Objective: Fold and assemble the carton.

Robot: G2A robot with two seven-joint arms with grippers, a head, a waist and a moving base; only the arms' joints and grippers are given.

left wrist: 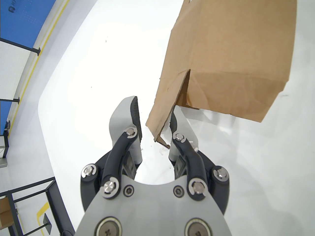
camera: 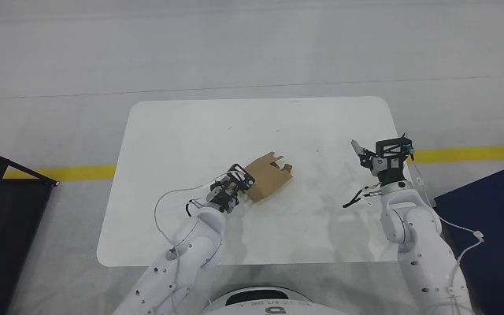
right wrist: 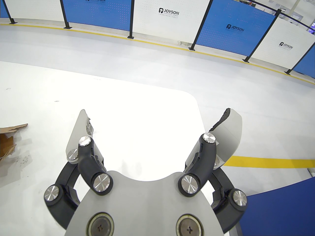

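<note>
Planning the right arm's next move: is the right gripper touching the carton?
Apart. The top view shows a stretch of bare table between the right gripper and the carton.

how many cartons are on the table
1. A partly folded brown carton lies near the middle of the table, one corner flap inside the open left gripper. None seems hidden.

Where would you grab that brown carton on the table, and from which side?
By the thin flap jutting from the corner of the carton nearest the left end effector, coming in from the robot's side. That flap seems lifted off the table, so a finger fits either side of it; the broad body looks too wide to pinch.
</note>
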